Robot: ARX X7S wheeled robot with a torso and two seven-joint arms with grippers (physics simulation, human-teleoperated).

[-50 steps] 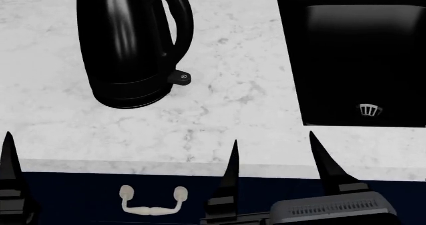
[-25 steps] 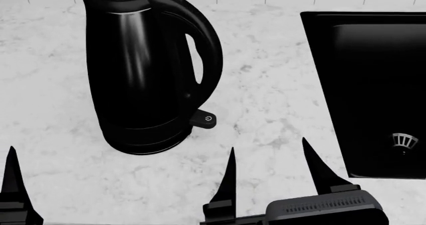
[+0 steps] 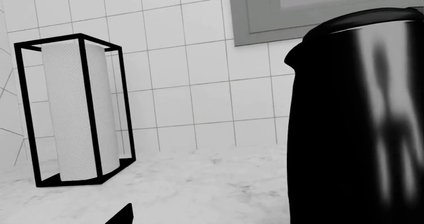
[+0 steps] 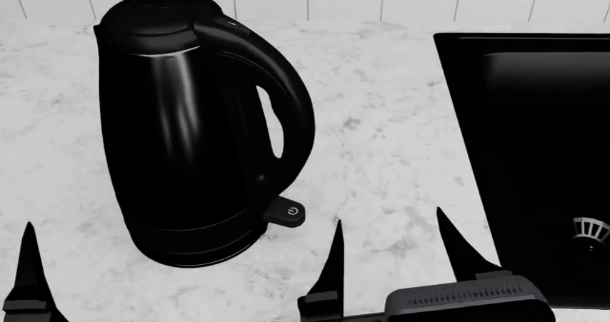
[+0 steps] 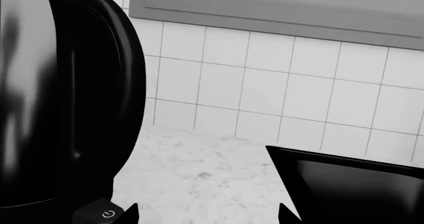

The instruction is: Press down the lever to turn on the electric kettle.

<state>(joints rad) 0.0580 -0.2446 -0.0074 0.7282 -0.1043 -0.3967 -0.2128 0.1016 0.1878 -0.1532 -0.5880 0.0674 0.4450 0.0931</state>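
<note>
We have the electric kettle (image 4: pixel 196 133) standing upright on the marble counter (image 4: pixel 391 158), at the left of the scene, with its loop handle turned toward the right and the black sink (image 4: pixel 533 151) well apart on the far right. The lever (image 4: pixel 287 212) juts from the kettle's base on the near right side, under the handle, its white power symbol facing up; we judge it not yet pressed, since nothing touches it.

Our right tool (image 4: pixel 386 254) sits at the near edge with its two pointed fingers spread apart and nothing between them, just to the right of and nearer than the lever. Of our left tool (image 4: pixel 28 265) we see only one finger at the near left edge, so we cannot tell whether it is open or closed. In the right wrist view the lever (image 5: pixel 99 215) lies close by the finger tips, with the sink's (image 5: pixel 358 184) corner beyond.

The risk we see lies in the narrow target: the tab is small and tucked against the base, so a finger coming down slightly off could slide off its edge, or strike the handle or base and shove the kettle across the smooth counter. The open fingers could also straddle the tab and miss it.
</note>
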